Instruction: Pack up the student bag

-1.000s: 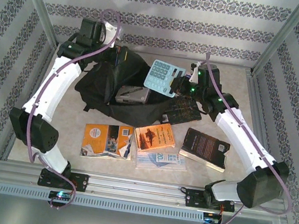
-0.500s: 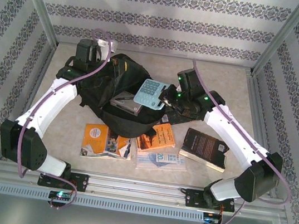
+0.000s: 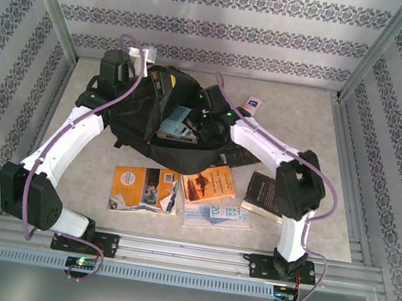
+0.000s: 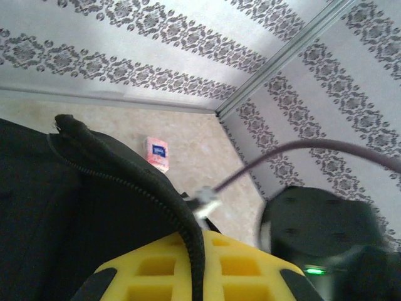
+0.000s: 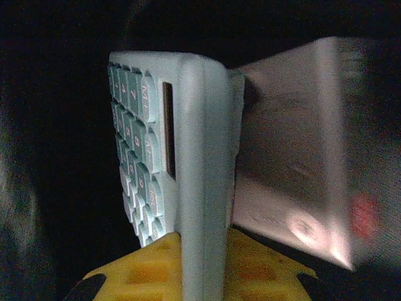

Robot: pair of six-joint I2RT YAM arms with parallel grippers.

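Two arms are at the student bag (image 3: 140, 115), the black backpack lying at the far side of the table (image 3: 304, 120), left of centre. The left gripper (image 4: 195, 269) is clamped on the bag's zipped rim, yellow pads either side of the black zip. From the right, the right gripper (image 5: 200, 266) is closed on a pale blue calculator (image 5: 188, 157), held edge-on in the dark mouth of the bag, just beside a grey metallic box (image 5: 294, 169). On the near side lie an orange book (image 3: 209, 184), a booklet (image 3: 142, 187) and a dark book (image 3: 266, 194). A small packet (image 4: 158, 152) sits far right of the bag.
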